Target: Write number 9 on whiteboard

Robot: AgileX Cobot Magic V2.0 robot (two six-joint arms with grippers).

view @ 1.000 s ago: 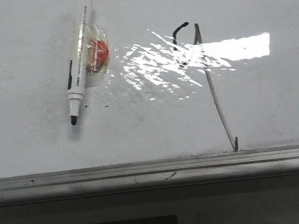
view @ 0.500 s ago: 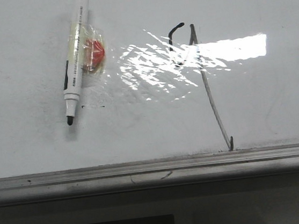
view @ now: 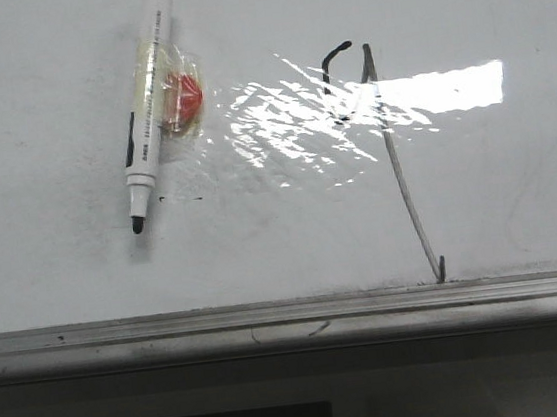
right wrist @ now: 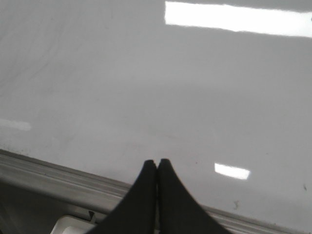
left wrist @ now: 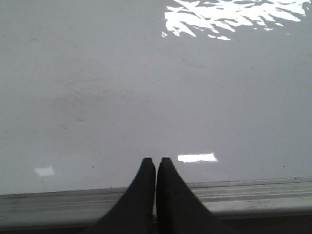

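The white marker pen (view: 150, 107), taped beside a red magnet (view: 183, 97), has not moved on the glossy white whiteboard (view: 64, 273). The thin hand-drawn number 9 (view: 393, 155) sits right of centre. Left tool (left wrist: 155, 168) and right tool (right wrist: 156, 167) are pinched closed, empty.

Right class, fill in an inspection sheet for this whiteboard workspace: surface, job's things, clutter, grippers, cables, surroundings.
Surface: whiteboard glossy, faintly smudged, with glare patches.
Job's things: number 9 drawn as a dark hook plus a long grey stem reaching the ledge; marker lies uncapped, with tape and a red piece at its middle.
Clutter: tiny black specks near the marker tip.
Grippers: left gripper shut, empty; right gripper shut, empty.
Cables: nothing seen.
Surroundings: dark area below the ledge.
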